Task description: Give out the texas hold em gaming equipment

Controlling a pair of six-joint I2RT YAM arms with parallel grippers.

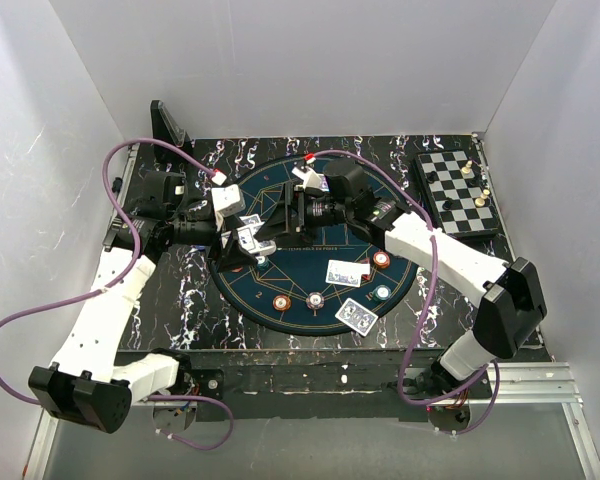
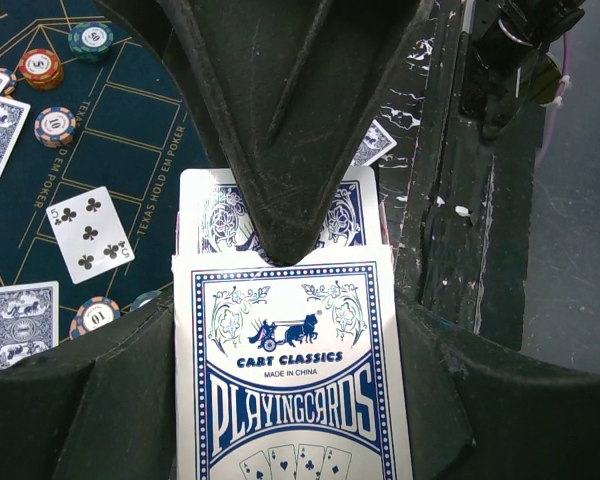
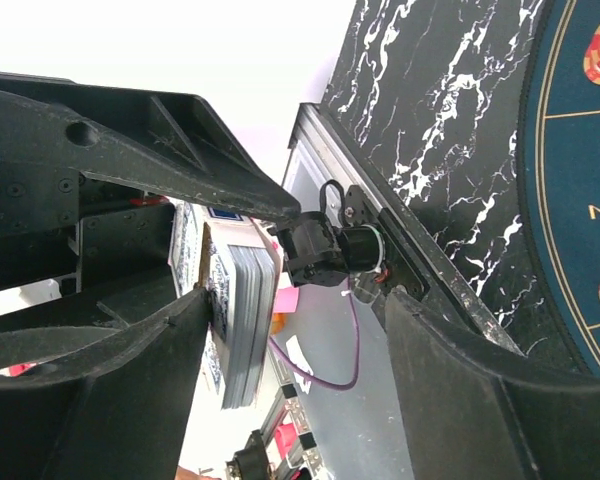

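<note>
One card box [image 2: 290, 390] is held in the left gripper [image 2: 285, 275]. The jaws are pressed onto it, one black finger [image 2: 280, 120] on each side. The box is glossy white card with dark-blue print: a chariot drawing, "Cart Classics" and "Playing Cards". One deck [image 2: 345, 215] pokes out of its far end, with a blue scrollwork back on top. The box hangs over the left edge of the single round mat [image 1: 300, 285], a dark-blue circle with thin gold lines and the words "Texas Hold Em Poker".

The right gripper [image 3: 298, 255] has its jaws spread. From its wrist, the deck's stacked edges show between the two matte black fingers. I cannot tell whether either finger touches them.

Five loose cards lie flat on the mat:
- One is a face-up five of clubs [image 2: 90, 233].
- Four are face down with blue backs [image 2: 20, 325], and two of those are cut off at the picture's left edge.

Several chips rest on the mat, all flat round discs with striped rims, among them:
- one teal [image 2: 90, 40]
- one orange [image 2: 40, 68]
- one maroon marked 10 [image 2: 55, 125]
- one orange marked 10 [image 2: 97, 315]
- one teal, close to the left gripper [image 1: 261, 262]

One chessboard [image 1: 458, 192] with black and white squares and small pieces sits at the far right corner of the black marbled table [image 1: 180, 290].
</note>
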